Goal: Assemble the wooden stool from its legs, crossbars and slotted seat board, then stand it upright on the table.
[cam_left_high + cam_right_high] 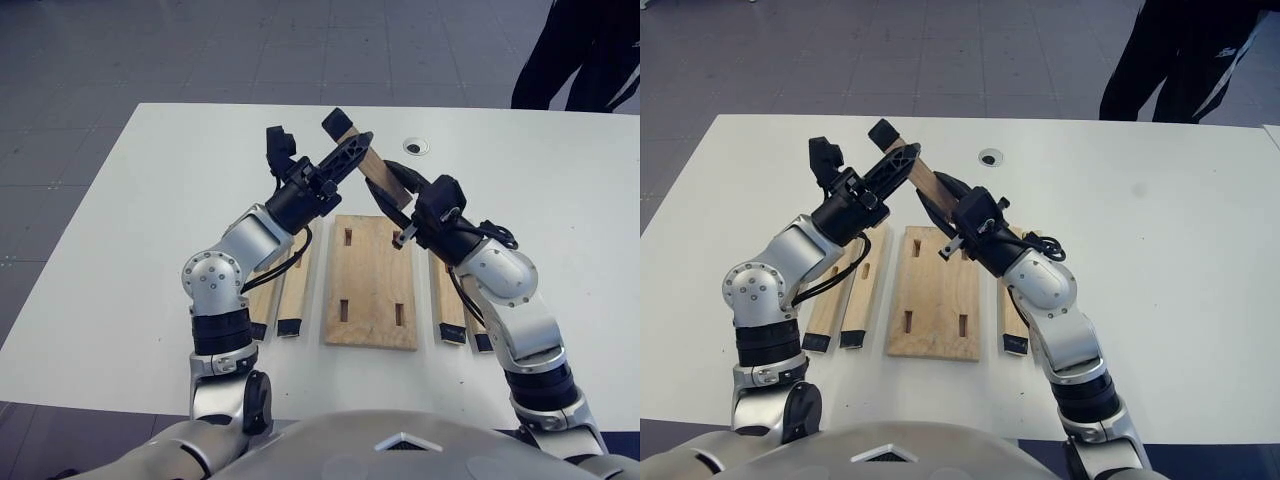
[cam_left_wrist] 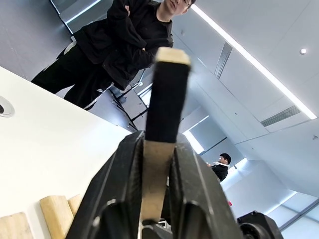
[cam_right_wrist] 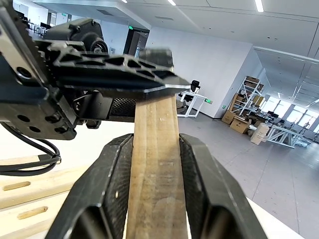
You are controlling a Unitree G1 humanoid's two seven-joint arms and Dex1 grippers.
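Left gripper and right gripper both clamped on one black-tipped wooden leg — held tilted above the seat board, spare legs flat beside it.

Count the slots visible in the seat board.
4 slots: two near the far edge, two near the front edge of the seat board. The right gripper partly covers the far right one.
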